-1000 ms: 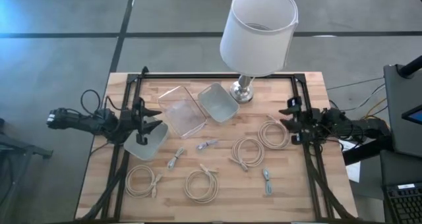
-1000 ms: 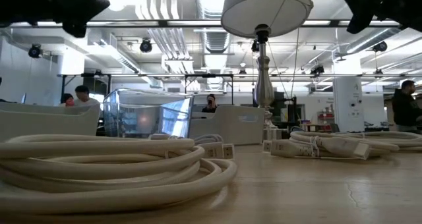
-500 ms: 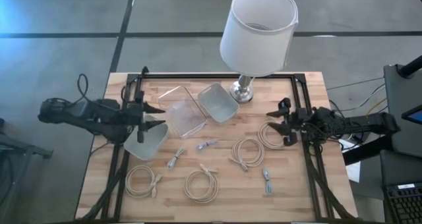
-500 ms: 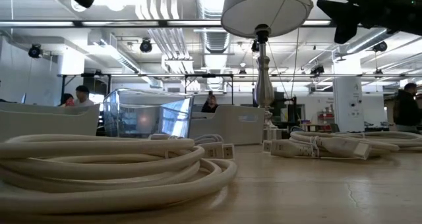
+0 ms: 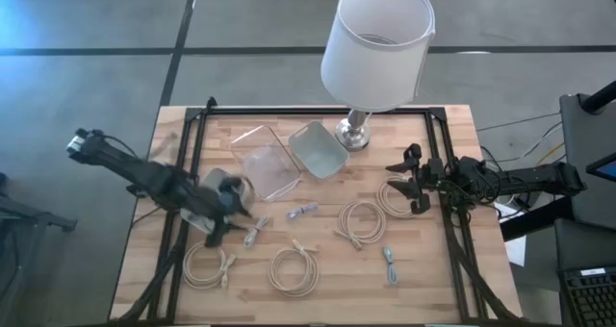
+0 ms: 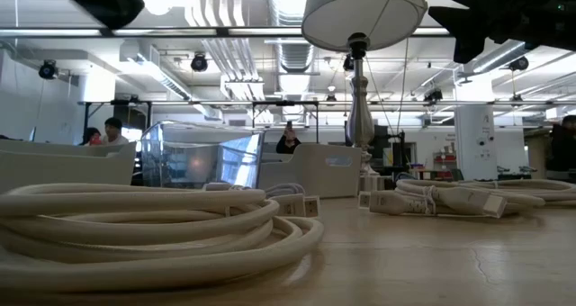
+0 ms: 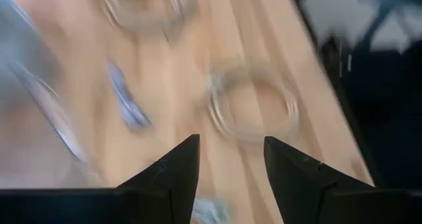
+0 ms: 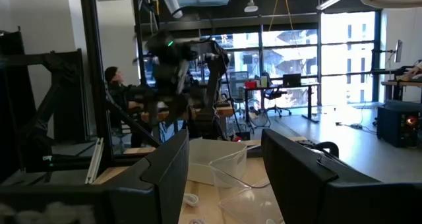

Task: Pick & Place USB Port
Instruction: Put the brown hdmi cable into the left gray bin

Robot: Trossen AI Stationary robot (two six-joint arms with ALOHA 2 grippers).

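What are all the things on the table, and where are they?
Lamp: 1, white shade, silver base, far edge of table.
Clear box: 1, see-through, far left of middle.
Grey bins: 2, one beside the lamp, one partly hidden under the left arm.
Coiled cables: 4, cream, across the near and right side.
Small bundled cables: 3, grey, mid-table.
Table: 1, light wood, black frame.
Left gripper: 1, dark, open, over the left side.
Right gripper: 1, dark, open, right edge.
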